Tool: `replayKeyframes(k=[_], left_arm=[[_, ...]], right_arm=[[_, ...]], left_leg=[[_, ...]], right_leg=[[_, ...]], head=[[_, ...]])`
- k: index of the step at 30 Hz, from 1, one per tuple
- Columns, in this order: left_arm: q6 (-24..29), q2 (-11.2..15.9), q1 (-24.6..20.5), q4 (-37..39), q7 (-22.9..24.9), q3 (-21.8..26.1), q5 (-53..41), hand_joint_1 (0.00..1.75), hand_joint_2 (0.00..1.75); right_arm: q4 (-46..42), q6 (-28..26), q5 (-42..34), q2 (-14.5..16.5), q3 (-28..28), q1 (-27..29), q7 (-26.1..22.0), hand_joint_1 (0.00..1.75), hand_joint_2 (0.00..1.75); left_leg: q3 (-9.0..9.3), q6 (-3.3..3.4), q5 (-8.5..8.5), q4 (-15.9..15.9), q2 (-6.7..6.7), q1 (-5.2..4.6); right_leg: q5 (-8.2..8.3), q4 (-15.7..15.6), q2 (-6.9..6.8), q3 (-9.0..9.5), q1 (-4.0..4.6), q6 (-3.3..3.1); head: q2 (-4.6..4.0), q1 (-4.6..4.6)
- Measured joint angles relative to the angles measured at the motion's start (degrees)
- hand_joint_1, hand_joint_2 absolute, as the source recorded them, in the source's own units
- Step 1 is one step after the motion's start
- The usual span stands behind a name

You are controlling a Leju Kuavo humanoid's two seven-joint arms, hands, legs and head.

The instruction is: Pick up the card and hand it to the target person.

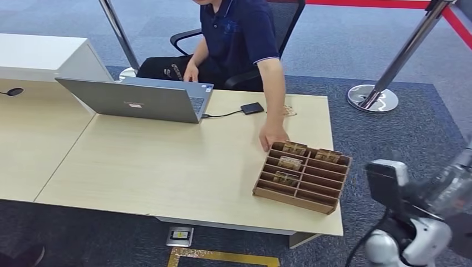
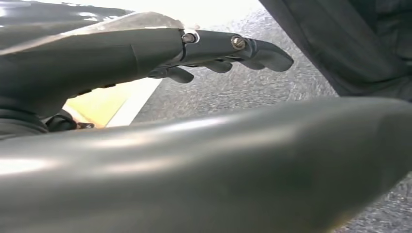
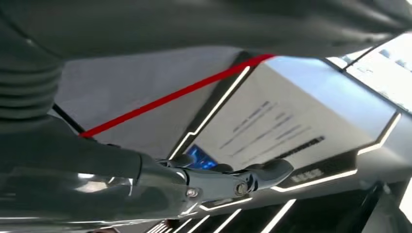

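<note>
The person's hand (image 1: pixel 273 135) is just behind the tray's (image 1: pixel 300 194) far left corner.

The floor is covered with blue-grey carpet (image 1: pixel 356 39), with a darker patch (image 1: pixel 389 128) under the light wooden table (image 1: pixel 167 161), and a yellow outline (image 1: pixel 222 257) is marked on the floor near the table's front edge beside a small floor socket (image 1: pixel 180 236). Behind the table there is a black office chair (image 1: pixel 281 16), a white counter (image 1: pixel 44 55) stands at the far left, and two chrome barrier posts (image 1: pixel 384 78) carry a red belt (image 1: pixel 367 3) along the back. In the right wrist view a grey wall panel (image 3: pixel 291 121) with bright white light strips and small dark text is visible, crossed by a red line (image 3: pixel 170 97).
</note>
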Motion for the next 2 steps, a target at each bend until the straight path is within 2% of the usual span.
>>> replayKeyframes(k=[1,2], left_arm=[[-0.02,-0.05,0.01,0.00,-0.03,0.00,0.06,0.00,0.00],[-0.03,-0.09,-0.02,0.00,-0.05,0.00,0.10,0.00,0.00]], right_arm=[[-4.22,-0.26,-3.62,1.07,-4.00,3.22,-4.26,0.00,0.00],[-5.96,-0.31,-5.33,1.60,-5.66,4.80,-6.30,0.00,0.00]], left_leg=[[0.02,0.01,-0.03,0.00,0.02,0.00],[0.04,0.02,-0.04,0.00,0.01,0.00]], right_leg=[[-0.04,-0.01,0.01,0.00,0.00,-0.01],[-0.06,-0.02,0.01,0.01,0.00,-0.02]], head=[[0.00,0.00],[0.00,-0.01]])
